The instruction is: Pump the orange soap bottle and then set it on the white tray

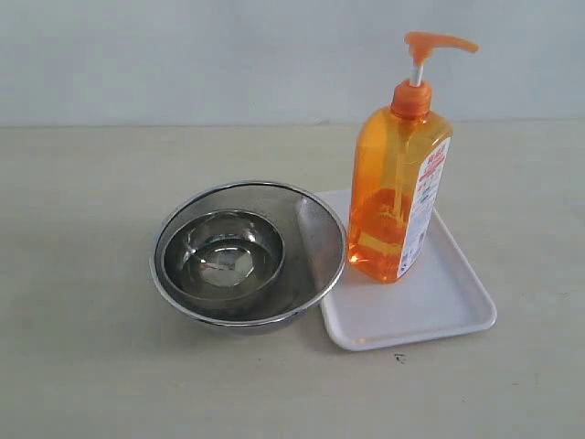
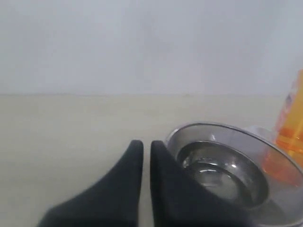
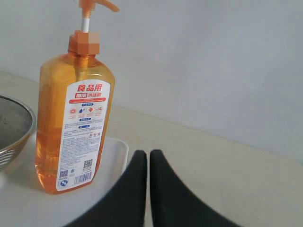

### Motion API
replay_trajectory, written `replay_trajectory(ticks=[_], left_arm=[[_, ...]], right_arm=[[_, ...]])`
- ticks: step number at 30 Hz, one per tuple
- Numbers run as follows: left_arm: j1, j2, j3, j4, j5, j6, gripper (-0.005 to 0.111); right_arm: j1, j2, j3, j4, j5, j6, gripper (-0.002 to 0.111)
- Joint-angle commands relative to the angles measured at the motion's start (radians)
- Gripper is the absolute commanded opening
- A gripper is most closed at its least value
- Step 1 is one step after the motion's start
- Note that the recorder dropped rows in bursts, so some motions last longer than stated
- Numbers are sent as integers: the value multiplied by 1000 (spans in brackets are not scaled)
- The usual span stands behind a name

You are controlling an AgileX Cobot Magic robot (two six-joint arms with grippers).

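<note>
bottle: the orange soap bottle (image 1: 398,197) is standing upright on the white tray (image 1: 430,315). In the exterior view its base sits toward the tray's 10 o'clock corner, so it's already on there
pump: orange pump head (image 1: 437,42) is up on its white stem, with the nozzle pointing to 3 o'clock in the exterior view
bowls: a small steel bowl (image 1: 187,251) is nested inside a big steel bowl (image 1: 315,242) at 9 o'clock from the bottle. The big one's rim overlaps the tray's 9 o'clock edge
worktop: plain beige worktop (image 1: 82,366) with the tray and bowls sitting on it
right gripper: the right gripper (image 3: 147,153) has its black fingers pressed together with nothing between them. The bottle stands ahead of the tips and off to one side with a clear gap, no contact
left gripper: the left gripper (image 2: 147,144) is also pressed together and empty, well above the worktop. The bowls are just beyond its tips, and the bottle is only an orange sliver past them, well apart
exterior view: neither gripper shows up in it
</note>
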Motion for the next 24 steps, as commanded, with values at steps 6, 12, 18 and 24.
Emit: replay_trajectory(ticks=[6,12,18,24], left_arm=[[171,-257,47,-2,162,-51,5],[255,-378,47,3,283,-44,5],[299,-378,47,9,327,40,5],[321,-378,47,4,443,36,5]], right_arm=[[-2,-6,0,-3,-5,0,0],[-2,-6,0,-3,-5,0,0],[-2,-6,0,-3,-5,0,0],[-2,-6,0,-3,-5,0,0]])
